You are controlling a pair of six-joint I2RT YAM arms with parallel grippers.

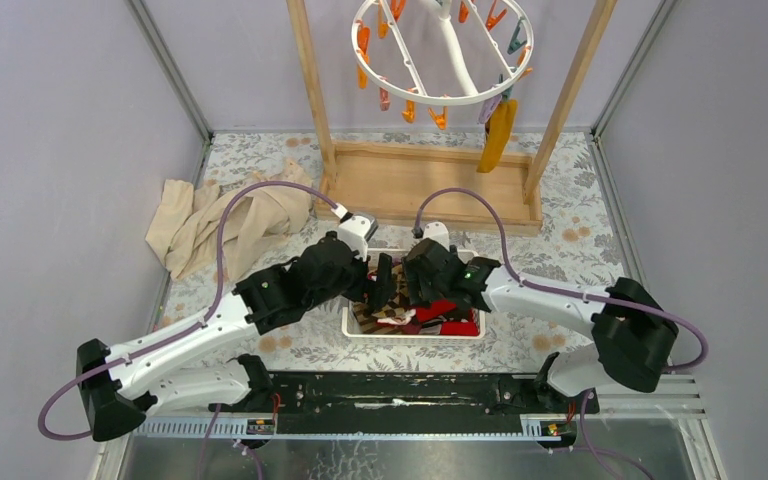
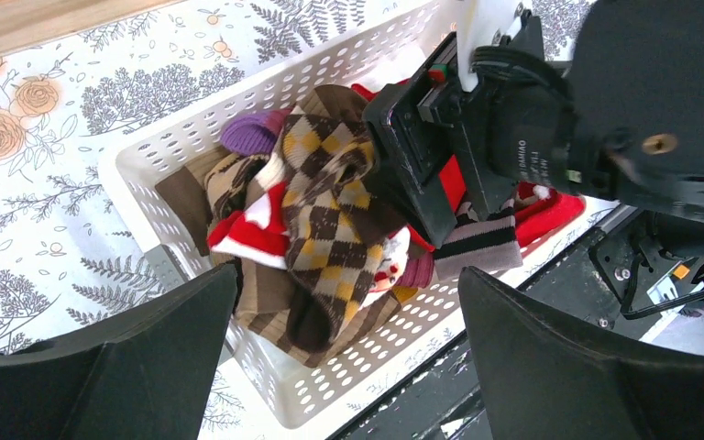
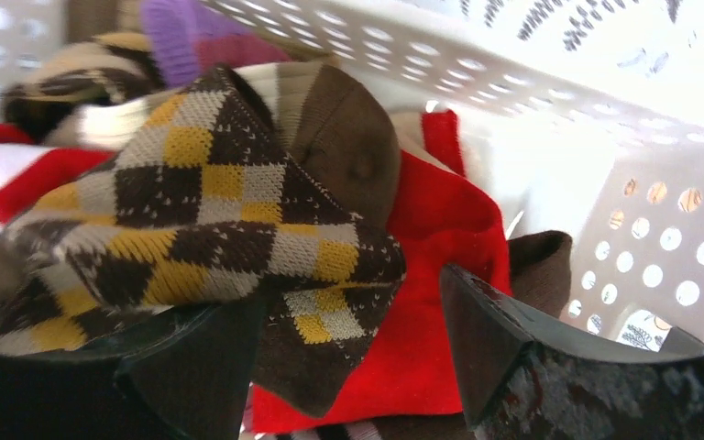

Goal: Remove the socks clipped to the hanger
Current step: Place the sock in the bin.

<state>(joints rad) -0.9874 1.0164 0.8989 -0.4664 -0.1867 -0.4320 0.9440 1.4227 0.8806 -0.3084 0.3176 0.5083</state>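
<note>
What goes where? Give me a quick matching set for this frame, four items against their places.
Items:
1. mustard yellow sock
2. large beige cloth
3. brown argyle diamond sock
4. white perforated plastic basket

Places:
A. lying on top of the sock pile inside the basket
B. clipped to the white round plastic hanger
C. crumpled on the left side of the table
D. standing on the table just in front of the wooden rack

Pairs: 1-B, 2-C, 3-A, 4-D

Floral table [image 1: 570, 250] under white basket [image 1: 410, 336], beige cloth [image 1: 215, 225], wooden rack [image 1: 430, 185]
</note>
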